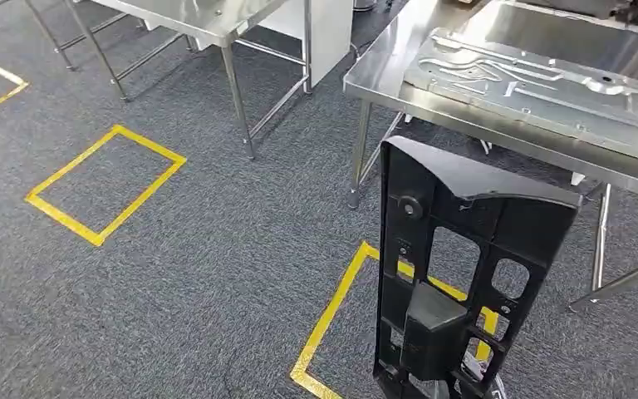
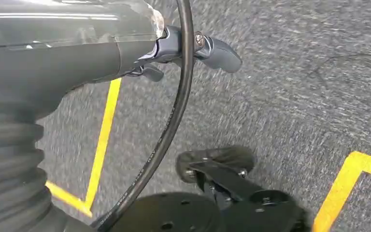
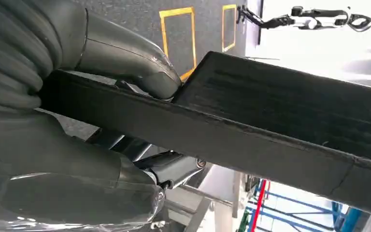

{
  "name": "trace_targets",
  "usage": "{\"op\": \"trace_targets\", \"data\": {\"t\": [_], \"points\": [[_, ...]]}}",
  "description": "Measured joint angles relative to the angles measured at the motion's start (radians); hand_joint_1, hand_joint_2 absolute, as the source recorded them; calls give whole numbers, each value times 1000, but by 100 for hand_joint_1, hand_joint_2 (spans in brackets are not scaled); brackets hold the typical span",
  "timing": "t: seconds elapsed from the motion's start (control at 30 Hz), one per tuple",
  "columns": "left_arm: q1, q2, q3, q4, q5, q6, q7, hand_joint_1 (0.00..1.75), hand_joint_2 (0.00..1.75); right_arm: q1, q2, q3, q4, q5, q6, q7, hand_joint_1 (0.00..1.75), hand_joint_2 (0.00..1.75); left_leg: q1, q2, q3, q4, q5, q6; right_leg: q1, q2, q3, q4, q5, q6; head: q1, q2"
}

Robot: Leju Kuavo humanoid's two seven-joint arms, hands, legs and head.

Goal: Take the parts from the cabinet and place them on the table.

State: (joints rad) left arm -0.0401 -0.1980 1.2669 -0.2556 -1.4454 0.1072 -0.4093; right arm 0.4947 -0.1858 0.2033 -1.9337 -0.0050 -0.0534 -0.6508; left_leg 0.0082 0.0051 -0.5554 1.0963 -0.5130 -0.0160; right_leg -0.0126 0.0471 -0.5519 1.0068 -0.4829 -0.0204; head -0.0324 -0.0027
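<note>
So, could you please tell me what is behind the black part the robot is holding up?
Through the black part's cutouts show grey carpet and yellow floor tape. Its solid frame hides the rest, and its top covers part of the steel table's underside.

The left hand (image 2: 174,48) had a grey ribbed cover, glossy dark-grey shell, a rounded fingertip and a thin black lettered cable (image 2: 171,121). The right hand (image 3: 111,121) matched, with a small screw.

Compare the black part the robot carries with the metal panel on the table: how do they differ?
The black plastic part stands upright, gripped by the right hand; the silver stamped panel lies flat on the steel table. The black part is matte with large cut-outs; the panel is shiny with pressed ribs. Both are long, flat pieces.
</note>
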Motion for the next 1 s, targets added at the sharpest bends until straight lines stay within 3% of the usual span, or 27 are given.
{"op": "trace_targets", "data": {"t": [0.03, 0.07, 0.17, 0.2, 0.23, 0.27, 0.33, 0.37, 0.4, 0.47, 0.5, 0.53, 0.57, 0.67, 0.73, 0.77, 0.83, 0.87, 0.9, 0.93, 1.0], "points": [[0, 1, 0, 0, 0, 0, 0, 0, 175, 0, 0, 0, 0, 0, 0, 0, 175, 175, -1, -10, 27, -71, 18, 8, -1, 3, 0, 1, -3, 3, 0, 0], [-1, 3, 0, 0, 0, 0, 0, 0, 175, 0, 0, 0, 0, 0, 0, 0, 175, 175, -6, -16, 32, -88, 9, 13, 7, 5, -5, 8, -4, 8, 0, 0], [-3, 3, 0, 0, 0, 0, -1, 0, 175, 2, 0, 0, 0, 0, 0, 0, 175, 175, -10, -13, 27, -84, 13, 26, -1, 11, -9, 2, 1, 24, 0, 0], [-3, 2, 0, 0, 0, 0, -1, 0, 175, 2, 0, 0, -1, 0, 0, 0, 175, 175, -3, -9, 32, -98, 22, 37, 5, 13, -9, 0, 2, 32, 0, 0], [-3, 0, 0, 0, 0, 0, -1, 0, 175, 4, 2, -1, -1, 0, 0, 0, 175, 175, 2, -1, 35, -105, 28, 45, 1, 0, -10, 16, -12, 33, 1, 0], [-3, 0, 0, 0, 0, 0, -1, 0, 175, 4, 5, -1, -2, 0, 0, -1, 175, 175, 2, 0, 34, -108, 31, 51, 2, -19, -28, 51, -42, 36, 0, 0], [-1, 0, 0, 0, 0, 0, -1, 0, 175, -1, 6, -3, 0, 0, 0, 0, 175, 175, 0, 7, 30, -107, 31, 52, -5, -37, -104, 211, -126, 44, 0, 0], [0, 0, 0, 0, 0, 0, -1, 0, 175, 0, 9, -3, 0, 0, 0, 0, 175, 175, -1, 11, 29, -107, 31, 52, -7, -40, -136, 277, -150, 47, 0, 0], [1, 1, 0, 0, 0, 0, -1, 0, 175, 1, 10, -3, 0, 0, 0, 0, 175, 175, -1, 15, 29, -107, 30, 52, -9, -41, -149, 304, -148, 50, 0, 0], [0, 0, 0, 0, 0, 0, -1, 0, 175, 2, 10, -3, 0, 0, 0, 0, 175, 175, -1, 19, 32, -106, 28, 49, -12, -43, -113, 233, -91, 51, 0, 0], [-1, 0, 0, 0, 0, 0, -1, 0, 175, 1, 10, -3, 0, 0, 0, 0, 175, 175, 0, 20, 36, -105, 26, 45, -13, -45, -54, 124, -34, 49, 0, 0], [-1, 0, 0, 0, 0, 0, -1, 0, 175, 1, 10, -3, 0, 0, 0, 0, 175, 175, 0, 22, 39, -104, 23, 41, -12, -51, -5, 36, 0, 45, 0, 0], [-1, 0, 0, 0, 0, 0, -1, 0, 175, -1, 10, -4, 0, 0, 0, 0, 175, 175, -7, 23, 39, -99, 19, 35, -8, -55, 10, 0, -13, 41, 0, 0], [-3, 0, 0, 0, 0, 0, -1, 0, 175, 3, 10, -4, 0, 0, 0, 0, 175, 175, -4, 26, 40, -100, 18, 15, 2, -47, 4, 0, -14, 27, 0, 0], [-3, 0, 0, 0, 0, 0, -1, 0, 175, 3, 10, -5, 0, 0, 0, 0, 175, 175, -1, 23, 38, -89, 5, 2, -8, -45, 11, -11, -6, 13, 0, 0], [-3, 0, 0, 0, 0, 0, -1, 0, 175, 2, 10, -5, 0, 0, 0, 0, 175, 175, -1, 14, 22, -52, -22, -2, -7, -44, 11, -12, -7, 7, 0, 0], [-4, 0, 0, 0, -1, 0, -1, 0, 175, 2, 10, -5, 0, 3, 1, 4, 175, 175, 0, 4, -50, 105, -105, -7, -5, -39, 10, -12, -8, 0, 0, 0], [-2, 0, 0, 0, -4, -3, -1, 0, 175, 2, 9, -5, 0, 9, 2, 11, 175, 175, 0, 4, -87, 182, -133, -9, -3, -34, 10, -11, -9, 0, 0, 0], [-1, 0, 0, 0, -9, -10, -1, 0, 175, 1, 9, -5, 0, 19, 5, 23, 175, 175, 0, 4, -108, 223, -138, -10, -1, -27, 10, -10, -9, 0, 0, 0], [-2, 0, 0, 0, -10, -15, -1, 0, 175, 2, 9, -5, 0, 32, 10, 39, 175, 175, 0, 4, -106, 217, -120, -8, 1, -19, 11, -9, -9, -1, 0, 0], [-2, 2, 0, 0, -15, -18, -1, 0, 175, 0, 9, -3, -2, 48, 16, 57, 175, 175, -1, -7, -45, 81, -25, 2, 3, 6, 15, -7, -10, -1, 0, 0]]}}
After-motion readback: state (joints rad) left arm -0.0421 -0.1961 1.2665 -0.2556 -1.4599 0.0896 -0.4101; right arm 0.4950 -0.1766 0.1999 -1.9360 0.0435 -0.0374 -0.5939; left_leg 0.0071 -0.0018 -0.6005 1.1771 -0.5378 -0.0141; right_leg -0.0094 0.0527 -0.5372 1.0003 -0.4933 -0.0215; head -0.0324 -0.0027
